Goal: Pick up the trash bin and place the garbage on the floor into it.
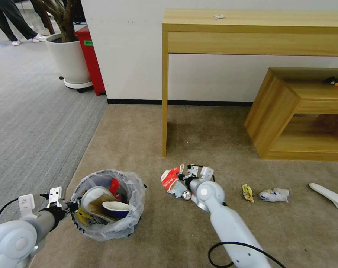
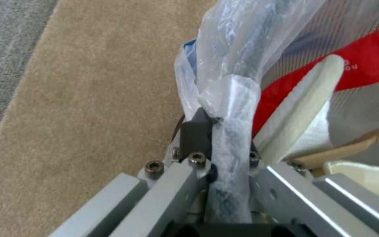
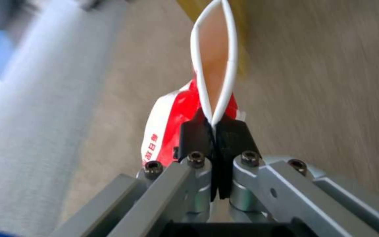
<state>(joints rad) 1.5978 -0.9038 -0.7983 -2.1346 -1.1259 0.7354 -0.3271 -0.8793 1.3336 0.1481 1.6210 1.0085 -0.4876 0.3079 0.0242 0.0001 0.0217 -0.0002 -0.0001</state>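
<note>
Red paper cup [image 3: 176, 115], flattened, pinched in right pincer [image 3: 216, 126]; left pincer [image 2: 218, 131] clamps the trash bin [image 1: 109, 208] rim, bag and all.

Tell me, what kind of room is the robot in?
Probably an office or lobby: carpet floor, a wooden console table against a white wall, and a big potted plant nearby.

1. Tall light-wood console table [image 1: 250, 22] against the white wall [image 1: 135, 48]; small crumpled white scrap [image 1: 219, 16] on its top.
2. Low wooden shelf unit [image 1: 287, 108] under it, to the right; dark object with an orange part [image 1: 336, 82] on its upper shelf.
3. White planter pot [image 1: 69, 61] holding a tree trunk [image 1: 66, 18], on grey striped carpet [image 1: 27, 111].
4. Red cabinet [image 1: 90, 59] just beside the pot.
</note>
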